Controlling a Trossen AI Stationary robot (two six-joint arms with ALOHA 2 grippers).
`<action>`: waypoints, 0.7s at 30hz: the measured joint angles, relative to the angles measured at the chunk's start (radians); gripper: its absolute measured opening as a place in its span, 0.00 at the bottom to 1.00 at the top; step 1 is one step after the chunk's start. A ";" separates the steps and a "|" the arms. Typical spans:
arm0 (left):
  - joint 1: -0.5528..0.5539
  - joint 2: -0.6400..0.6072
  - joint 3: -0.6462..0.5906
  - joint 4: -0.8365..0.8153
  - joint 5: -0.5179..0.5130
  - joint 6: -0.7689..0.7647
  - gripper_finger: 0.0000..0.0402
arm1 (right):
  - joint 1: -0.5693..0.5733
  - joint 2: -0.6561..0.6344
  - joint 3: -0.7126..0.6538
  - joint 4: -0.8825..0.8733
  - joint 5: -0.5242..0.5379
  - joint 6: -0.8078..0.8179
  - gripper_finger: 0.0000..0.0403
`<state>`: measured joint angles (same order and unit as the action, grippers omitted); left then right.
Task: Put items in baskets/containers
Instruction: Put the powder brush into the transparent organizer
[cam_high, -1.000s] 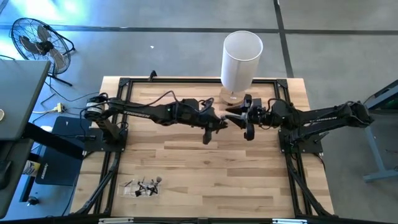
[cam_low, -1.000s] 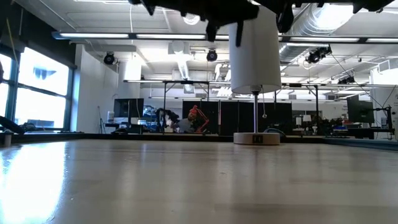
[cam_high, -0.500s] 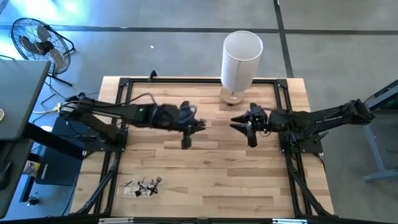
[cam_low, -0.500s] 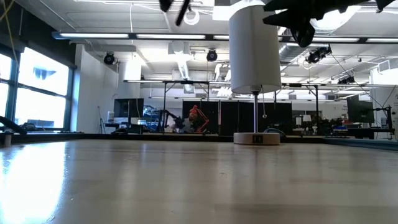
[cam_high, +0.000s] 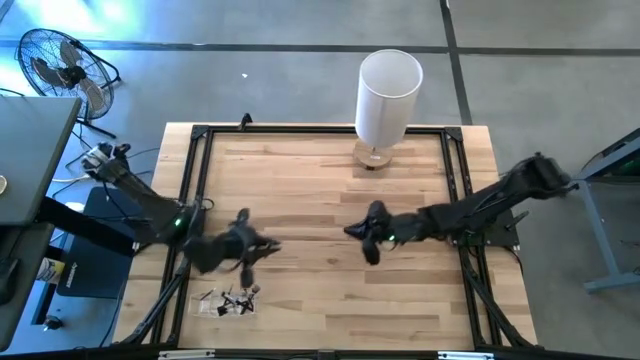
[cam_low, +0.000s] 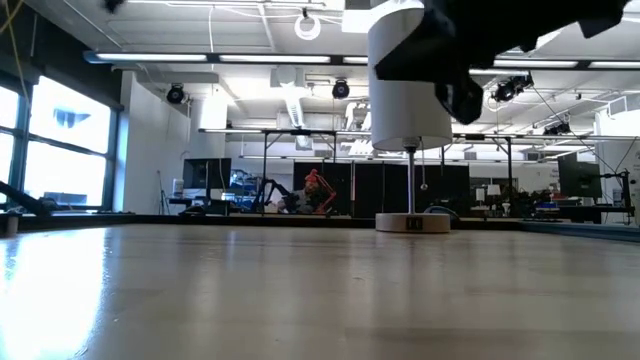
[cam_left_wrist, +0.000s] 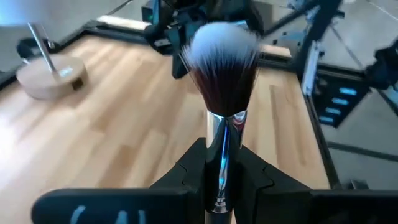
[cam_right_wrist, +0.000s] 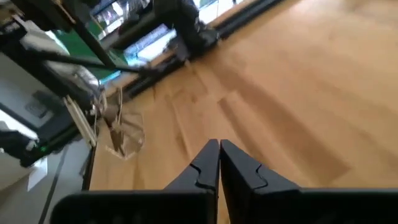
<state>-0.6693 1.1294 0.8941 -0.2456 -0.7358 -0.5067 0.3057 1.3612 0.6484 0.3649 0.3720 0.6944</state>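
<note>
So your left gripper (cam_high: 262, 246) is the one that matters: its fingers are clamped on a brush (cam_left_wrist: 222, 93), metal ferrule pinched between the pads and the white-tipped dark tuft standing up from the fingers, across the gripper's own line. From the high view that gripper sits over the near-left part of the table (cam_high: 320, 300), and the clear tray (cam_high: 228, 299) with the other brushes (cam_high: 238, 297) scattered on it lies just below it, toward the near edge and slightly to the left. The pile looks small and tangled, so I can't tell you how any single brush lies or which way the tray's long side runs beyond roughly left-right. My read: you need to bring the held brush down and a touch nearer the table edge, and turn its long axis to match the tray before letting go, otherwise the tuft end will likely hang over the rim. Your right gripper (cam_high: 368, 240) is at mid-table, well apart from the tray, with fingers pressed together and nothing between them in its wrist view. Left arm is clearly the nearer one. White cylinder on its stand (cam_high: 385, 100) at the far edge is out of the way.
</note>
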 joint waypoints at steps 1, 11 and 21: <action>-0.048 0.001 -0.010 -0.008 -0.036 -0.031 0.09 | 0.012 0.044 0.027 -0.006 -0.001 0.014 0.01; -0.451 0.019 -0.016 -0.215 -0.323 -0.407 0.09 | 0.078 0.331 0.377 -0.128 -0.005 -0.036 0.00; -0.674 0.020 -0.016 -0.360 -0.326 -0.601 0.09 | 0.095 0.386 0.489 -0.220 -0.006 -0.019 0.00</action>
<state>-1.3434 1.1492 0.8776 -0.6060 -1.0615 -1.1080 0.4004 1.7470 1.1370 0.1448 0.3656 0.6756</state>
